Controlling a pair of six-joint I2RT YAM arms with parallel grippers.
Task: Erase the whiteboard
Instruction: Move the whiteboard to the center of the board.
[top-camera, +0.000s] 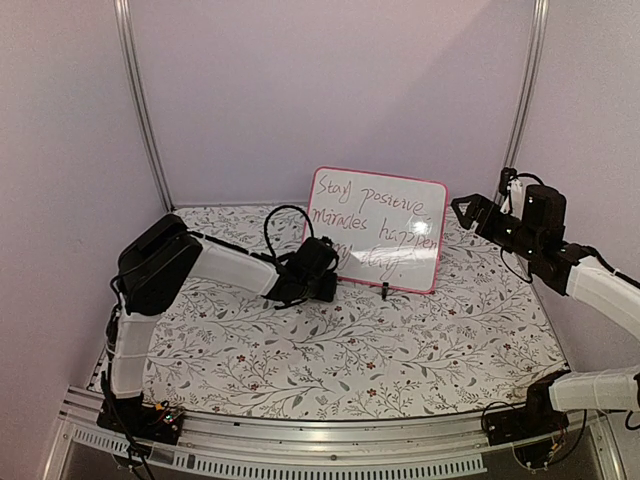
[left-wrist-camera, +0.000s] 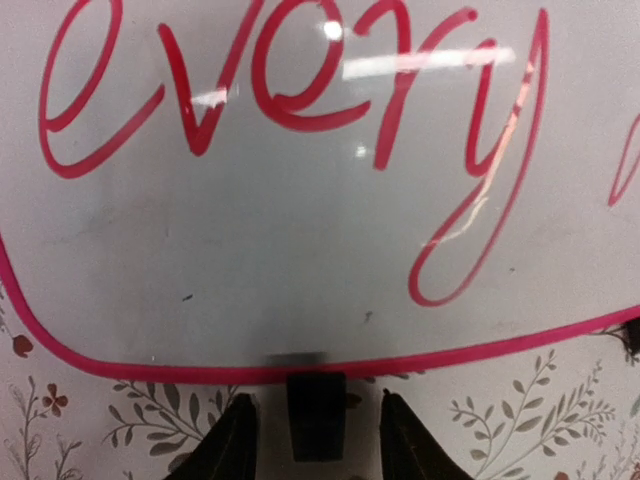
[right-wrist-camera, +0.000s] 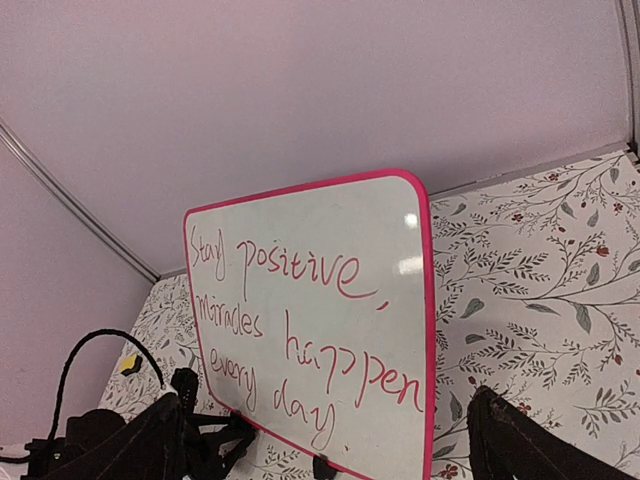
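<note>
Left wrist: whiteboard (left-wrist-camera: 300, 230) dead ahead; nearer left end effector (left-wrist-camera: 315, 400), part-open, straddles its clip foot (left-wrist-camera: 318, 432), ungripped; right end effector (top-camera: 470, 212) wide, empty.

Lighting: bright, even, diffuse; a lilac-pink cast is carried by the walls (top-camera: 330, 90).
Shadows: only soft, faint ones are seen on the bench (top-camera: 400, 350) beneath the arms.
Glare: a white streak and spots are reflected at the top of the whiteboard (left-wrist-camera: 300, 250) in the left wrist view; two small highlights are noted near its right edge in the right wrist view.
Focus: the left gripper (left-wrist-camera: 315, 400) is rendered dark and blurred; the right gripper (right-wrist-camera: 328, 398) is underexposed, in silhouette.
Distortion: the board's frame is bowed in the left wrist view.
</note>
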